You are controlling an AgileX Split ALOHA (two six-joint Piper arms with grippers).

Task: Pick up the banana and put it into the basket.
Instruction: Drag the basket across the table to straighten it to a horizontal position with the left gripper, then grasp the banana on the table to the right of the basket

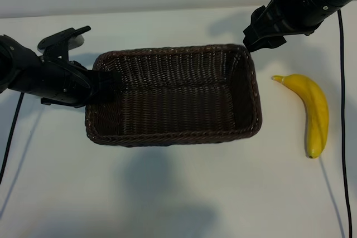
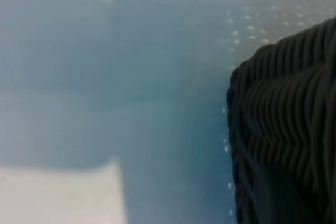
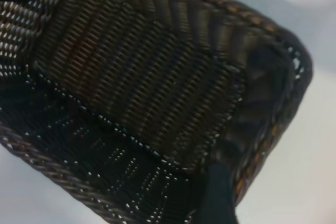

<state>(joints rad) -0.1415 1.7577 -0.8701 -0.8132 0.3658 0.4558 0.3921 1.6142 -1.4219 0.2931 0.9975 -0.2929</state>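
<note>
The yellow banana [image 1: 314, 112] lies on the white table to the right of the basket, apart from it, with nothing touching it. The dark brown wicker basket [image 1: 173, 132] stands in the middle and has nothing in it. My left gripper [image 1: 105, 85] reaches in from the left and is shut on the basket's left wall. That end of the basket [image 2: 286, 129] fills one side of the left wrist view. My right gripper [image 1: 257, 38] hangs open over the basket's far right corner, holding nothing. One dark finger [image 3: 218, 198] shows above the basket's inside [image 3: 142, 72].
The white table [image 1: 184, 193] runs bare in front of the basket and around the banana. A black cable hangs down at the right edge, just past the banana, and another cable [image 1: 11, 137] at the left.
</note>
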